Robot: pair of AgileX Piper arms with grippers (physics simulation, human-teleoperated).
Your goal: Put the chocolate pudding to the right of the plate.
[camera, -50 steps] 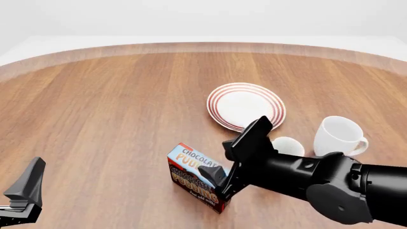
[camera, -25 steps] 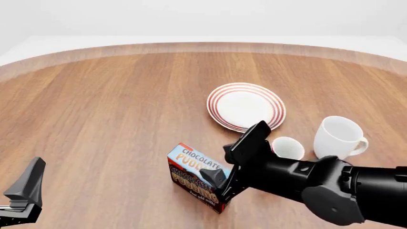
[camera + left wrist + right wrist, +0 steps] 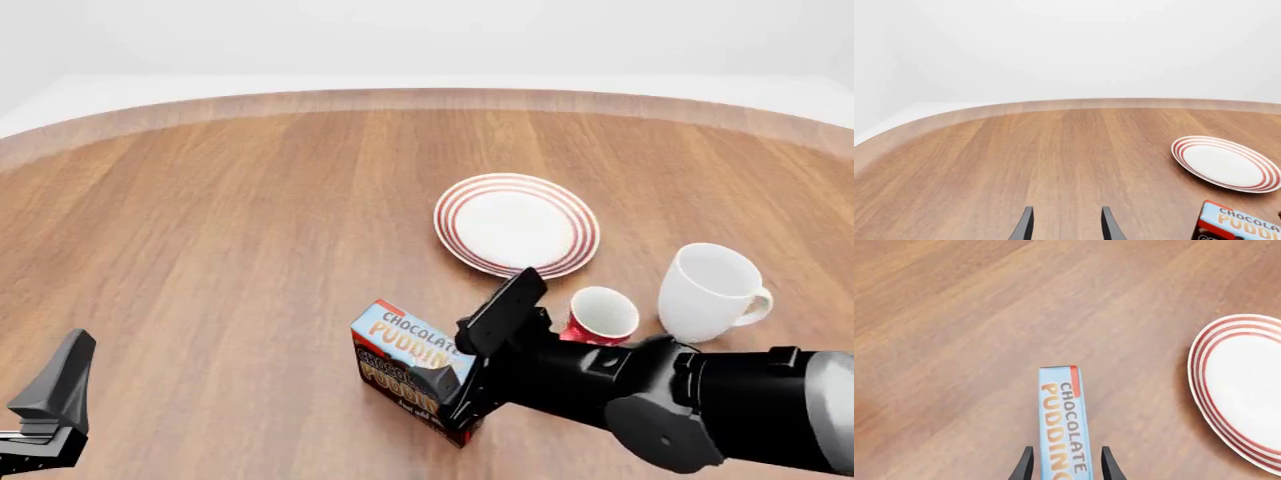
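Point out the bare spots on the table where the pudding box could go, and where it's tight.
Bare wood: the table's whole left half and the strip behind the plate. Right of the plate, above the white mug, is open. Crowded: the red cup and mug below the plate.

chocolate pudding (image 3: 1065, 420) carton top — orange "CHOCOLATE PUDDING", partly hidden

Bright, even, diffuse light throughout; sharp, glare-free renders with only faint soft shadows on the table (image 3: 240, 250).
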